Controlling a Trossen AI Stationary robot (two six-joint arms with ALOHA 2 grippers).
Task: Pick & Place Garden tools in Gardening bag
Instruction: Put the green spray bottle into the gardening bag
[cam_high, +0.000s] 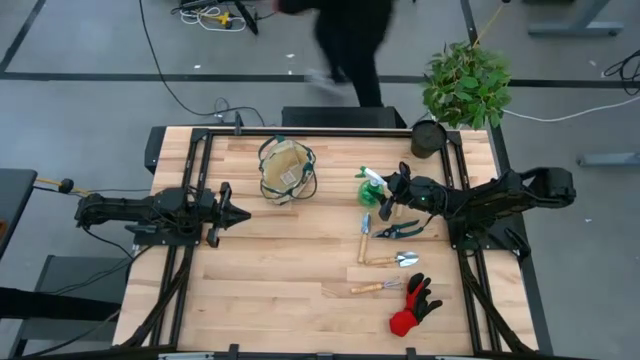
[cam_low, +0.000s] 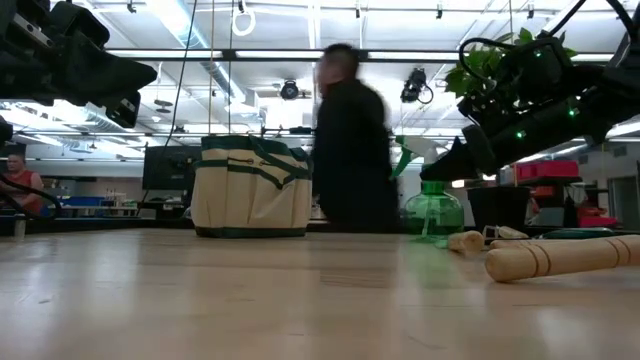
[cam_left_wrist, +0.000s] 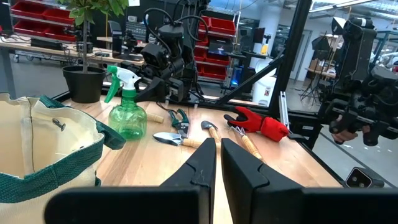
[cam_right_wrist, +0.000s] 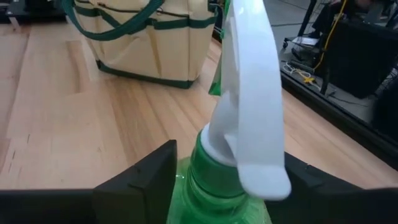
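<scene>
The green spray bottle (cam_high: 369, 186) stands upright right of the table's middle. My right gripper (cam_high: 394, 190) reaches level from the right, open, its fingers on either side of the bottle's neck (cam_right_wrist: 208, 171) under the white trigger head. The tan gardening bag (cam_high: 287, 170) stands upright at the far middle. Nearer lie the green-handled shears (cam_high: 398, 230), a wooden-handled trowel (cam_high: 365, 228), two other wooden-handled tools (cam_high: 385, 261) (cam_high: 372, 288) and the red-and-black glove (cam_high: 412, 308). My left gripper (cam_high: 243, 213) waits shut over the table's left side, touching nothing. My right gripper has one finger (cam_right_wrist: 140, 180) on each side of the spray bottle's neck (cam_right_wrist: 208, 171), coming level from the table's right. Whether the fingers touch the neck I cannot tell. The bottle stands upright on the table.
A leafy plant (cam_high: 466, 82) in a dark round pot (cam_high: 428, 138) stands at the far right corner. A person (cam_high: 350, 40) moves past behind the far edge. Bare wood lies between the bag and my left gripper, and along the near edge.
</scene>
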